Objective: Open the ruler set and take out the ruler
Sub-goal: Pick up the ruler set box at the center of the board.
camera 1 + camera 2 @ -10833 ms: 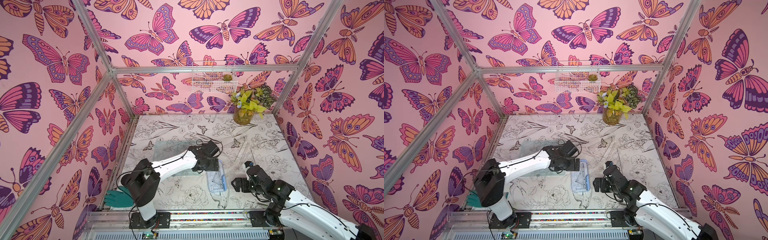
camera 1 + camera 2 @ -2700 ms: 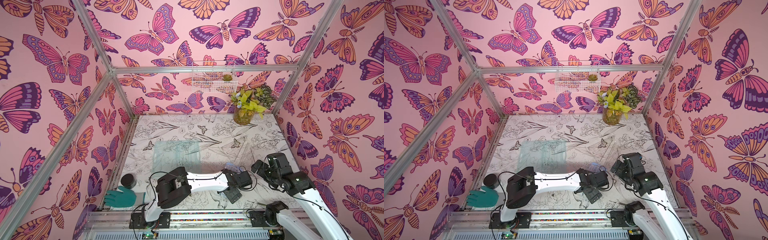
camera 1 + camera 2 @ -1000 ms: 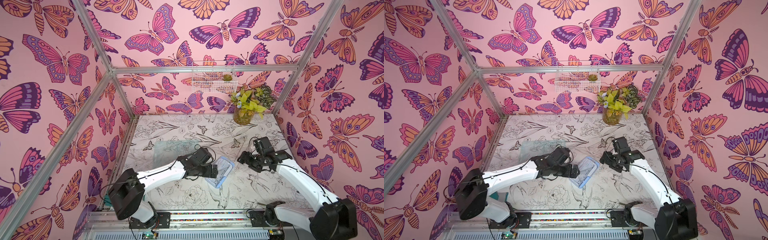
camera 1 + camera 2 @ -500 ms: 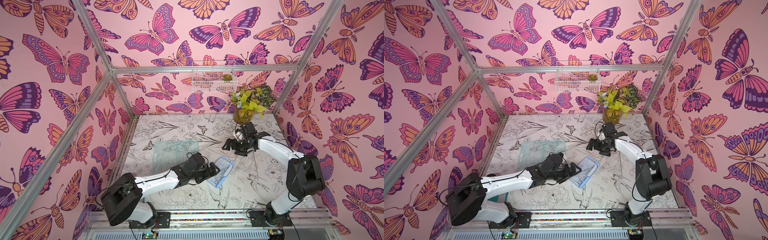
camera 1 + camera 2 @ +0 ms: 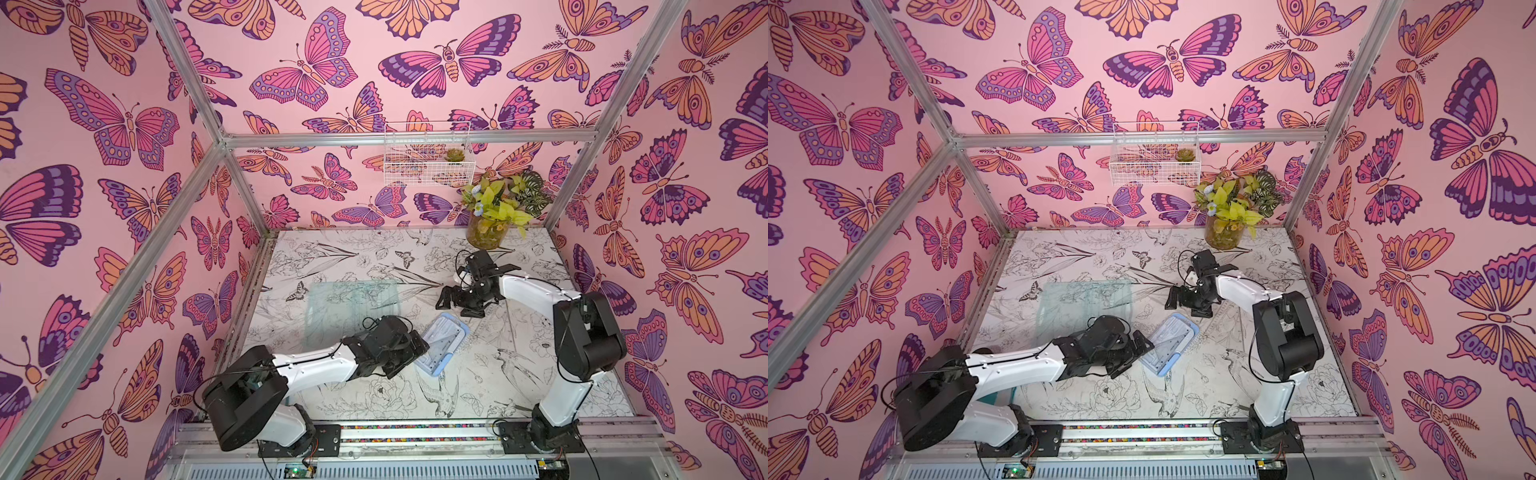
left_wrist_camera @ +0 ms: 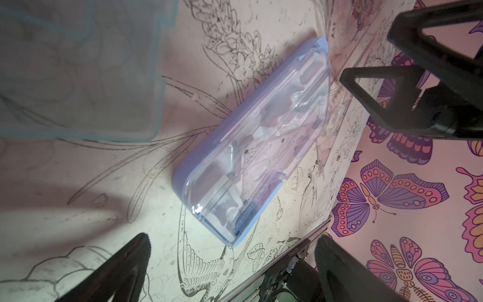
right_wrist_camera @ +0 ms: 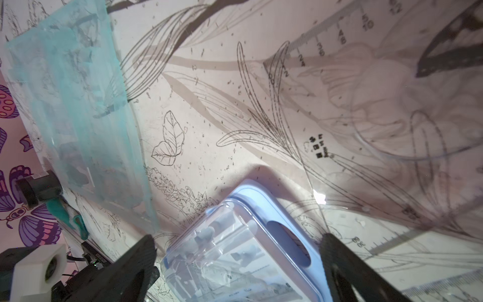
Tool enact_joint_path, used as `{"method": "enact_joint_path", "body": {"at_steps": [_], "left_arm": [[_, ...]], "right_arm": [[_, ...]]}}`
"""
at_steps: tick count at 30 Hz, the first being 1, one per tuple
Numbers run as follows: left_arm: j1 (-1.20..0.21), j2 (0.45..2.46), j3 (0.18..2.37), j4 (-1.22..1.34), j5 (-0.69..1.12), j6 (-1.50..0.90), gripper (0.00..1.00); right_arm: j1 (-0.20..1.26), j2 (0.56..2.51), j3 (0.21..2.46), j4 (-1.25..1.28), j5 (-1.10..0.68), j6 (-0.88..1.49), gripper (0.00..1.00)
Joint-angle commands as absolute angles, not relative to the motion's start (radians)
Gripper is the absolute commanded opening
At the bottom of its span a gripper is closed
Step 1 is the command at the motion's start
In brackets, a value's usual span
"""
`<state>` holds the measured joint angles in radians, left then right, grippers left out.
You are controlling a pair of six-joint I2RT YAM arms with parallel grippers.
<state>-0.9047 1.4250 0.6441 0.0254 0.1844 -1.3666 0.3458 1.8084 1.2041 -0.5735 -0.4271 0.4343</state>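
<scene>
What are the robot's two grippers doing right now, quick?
Left gripper: open, holding nothing; the ruler case lies just in front of it.
Right gripper: open, holding nothing.

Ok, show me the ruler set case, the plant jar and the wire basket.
ruler set case (image 5: 442,347): in a top view, middle of its clear upper face.
plant jar (image 5: 483,237): in a top view, glass body below the leaves.
wire basket (image 5: 415,173): in a top view, front mesh wall.
</scene>
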Motion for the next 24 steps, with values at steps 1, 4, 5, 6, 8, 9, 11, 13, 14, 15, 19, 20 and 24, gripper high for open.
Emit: {"method": "enact_joint_path", "body": {"at_steps": [1, 4, 5, 6, 8, 9, 11, 13, 14, 15, 19, 20, 24], "left_arm": [[-0.911, 1.449, 0.650, -0.002, 0.180, -1.389, 1.00], [-0.914, 1.475, 0.659, 0.018, 0.191, -1.388, 1.00], [-0.914, 1.482, 0.661, 0.024, 0.193, -1.388, 1.00], [-0.914, 1.490, 0.661, 0.033, 0.198, -1.388, 1.00], [-0.916, 1.503, 0.663, 0.040, 0.203, -1.388, 1.00], [-0.916, 1.506, 0.664, 0.046, 0.206, -1.388, 1.00], [-0.919, 1.509, 0.663, 0.050, 0.206, -1.390, 1.00], [-0.919, 1.508, 0.657, 0.060, 0.203, -1.395, 1.00], [-0.919, 1.510, 0.654, 0.070, 0.200, -1.396, 1.00], [-0.919, 1.514, 0.650, 0.085, 0.197, -1.398, 1.00], [-0.920, 1.557, 0.652, 0.147, 0.202, -1.400, 1.00], [-0.922, 1.568, 0.649, 0.169, 0.206, -1.403, 1.00], [-0.924, 1.619, 0.633, 0.268, 0.225, -1.420, 1.00]], "right_arm": [[0.357, 1.814, 1.205, -0.594, -0.419, 0.406, 1.00], [0.359, 1.812, 1.186, -0.589, -0.419, 0.403, 1.00], [0.363, 1.811, 1.181, -0.586, -0.420, 0.401, 1.00], [0.364, 1.811, 1.173, -0.584, -0.420, 0.399, 1.00], [0.368, 1.814, 1.159, -0.578, -0.416, 0.397, 1.00], [0.370, 1.816, 1.152, -0.574, -0.413, 0.397, 1.00], [0.370, 1.825, 1.142, -0.567, -0.407, 0.396, 1.00], [0.373, 1.837, 1.140, -0.566, -0.415, 0.397, 1.00], [0.375, 1.839, 1.140, -0.566, -0.416, 0.396, 1.00], [0.382, 1.838, 1.139, -0.568, -0.417, 0.396, 1.00], [0.412, 1.808, 1.126, -0.584, -0.409, 0.398, 0.99], [0.420, 1.795, 1.120, -0.589, -0.407, 0.399, 0.99], [0.449, 1.727, 1.093, -0.604, -0.418, 0.414, 0.99]]}}
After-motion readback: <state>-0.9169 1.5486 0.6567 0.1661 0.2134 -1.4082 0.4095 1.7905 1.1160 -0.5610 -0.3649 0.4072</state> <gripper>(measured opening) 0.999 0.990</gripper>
